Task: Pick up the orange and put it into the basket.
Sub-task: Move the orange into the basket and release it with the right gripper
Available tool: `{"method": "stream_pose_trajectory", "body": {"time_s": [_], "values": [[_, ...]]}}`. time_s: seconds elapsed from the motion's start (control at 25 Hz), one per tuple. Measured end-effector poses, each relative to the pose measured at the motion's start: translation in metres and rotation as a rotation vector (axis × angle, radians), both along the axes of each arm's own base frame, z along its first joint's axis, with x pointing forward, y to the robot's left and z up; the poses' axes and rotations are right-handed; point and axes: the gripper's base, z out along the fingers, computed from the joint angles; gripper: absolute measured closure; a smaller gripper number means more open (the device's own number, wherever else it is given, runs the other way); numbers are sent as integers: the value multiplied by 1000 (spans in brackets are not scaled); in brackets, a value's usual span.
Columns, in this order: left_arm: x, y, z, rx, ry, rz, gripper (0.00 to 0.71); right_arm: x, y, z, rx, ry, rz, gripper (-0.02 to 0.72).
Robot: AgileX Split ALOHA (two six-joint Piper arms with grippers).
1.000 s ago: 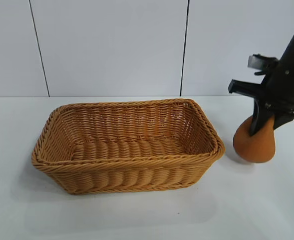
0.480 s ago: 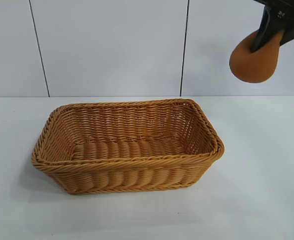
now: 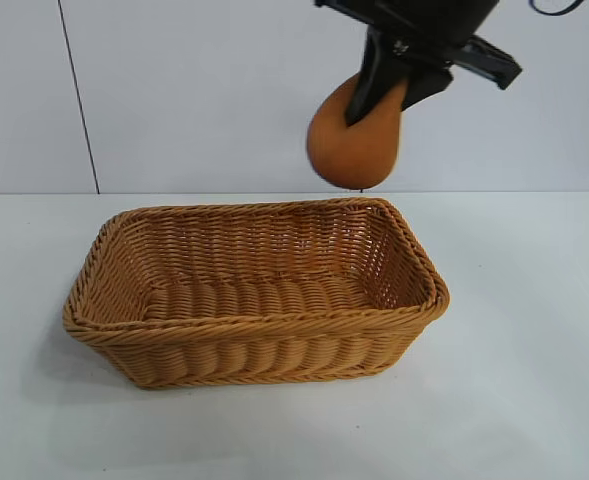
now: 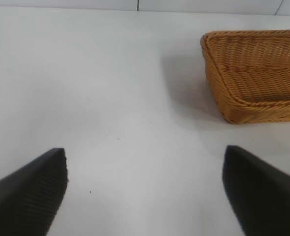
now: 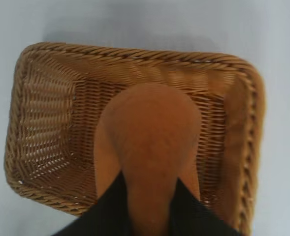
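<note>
My right gripper (image 3: 376, 100) is pinching the orange (image 3: 354, 140) by its narrow peak, holding it in open air above the basket. My left gripper (image 4: 145, 189) is hovering wide apart over bare table (image 4: 110, 98), beside the basket.

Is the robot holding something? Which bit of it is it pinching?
Yes. The right gripper pinches the orange by its narrow knobby peak, hanging it above the basket. The left gripper holds nothing.

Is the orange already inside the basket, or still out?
Out. The right gripper holds the orange in the air above the basket, which is empty.
</note>
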Motion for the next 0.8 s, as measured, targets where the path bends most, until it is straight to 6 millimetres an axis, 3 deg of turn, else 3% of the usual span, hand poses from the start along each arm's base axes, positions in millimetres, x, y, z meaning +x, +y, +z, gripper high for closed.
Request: {"method": "stream_pose_trajectory", "body": {"time_s": [0.24,0.52,0.64,0.76,0.8], "values": [[0,0,0,0,0,0,98,-3,41,-34,1,19,42,643],[0,0,0,0,0,0,98,15,53,-102,-50,75,17,652],[0,0,0,0,0,0,98,16,53,-117,-69,102,17,650],[0,0,0,0,0,0,98,16,53,-119,-71,107,18,580],[0,0,0,0,0,0,98,16,53,-119,-74,114,20,505]]}}
